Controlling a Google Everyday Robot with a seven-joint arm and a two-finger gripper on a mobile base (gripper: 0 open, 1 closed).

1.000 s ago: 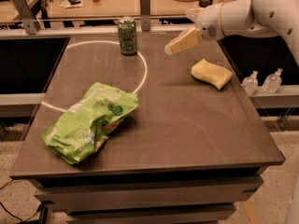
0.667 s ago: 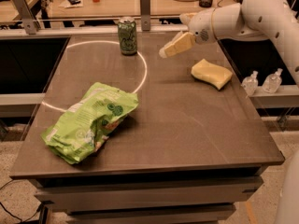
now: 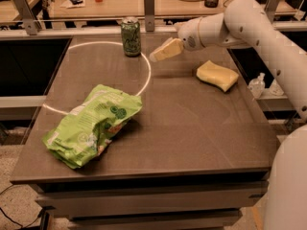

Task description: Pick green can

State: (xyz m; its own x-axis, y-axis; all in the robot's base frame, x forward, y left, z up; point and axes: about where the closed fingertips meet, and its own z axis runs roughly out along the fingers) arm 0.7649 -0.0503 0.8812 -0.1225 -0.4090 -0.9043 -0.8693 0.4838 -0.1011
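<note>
Our hand (image 3: 157,55) hangs above the far part of the dark surface (image 3: 192,128), its pale tip pointing left and slightly downward. It sits just right of the green can (image 3: 130,36), with a clear gap between them. Whether the hand is spread or pressed together we cannot tell from this side, and it holds nothing that we can see. The green can stands upright near the far edge of the surface, touching the thin white arc (image 3: 147,72) marked there. Our white arm (image 3: 249,23) reaches in from the right and passes above the yellow sponge (image 3: 217,75), which lies flat on the surface to the right of the hand and well apart from the can. Nearer to us, on the left half, lies a crumpled light-green chip bag (image 3: 93,126), well apart from both the can and the hand.
</note>
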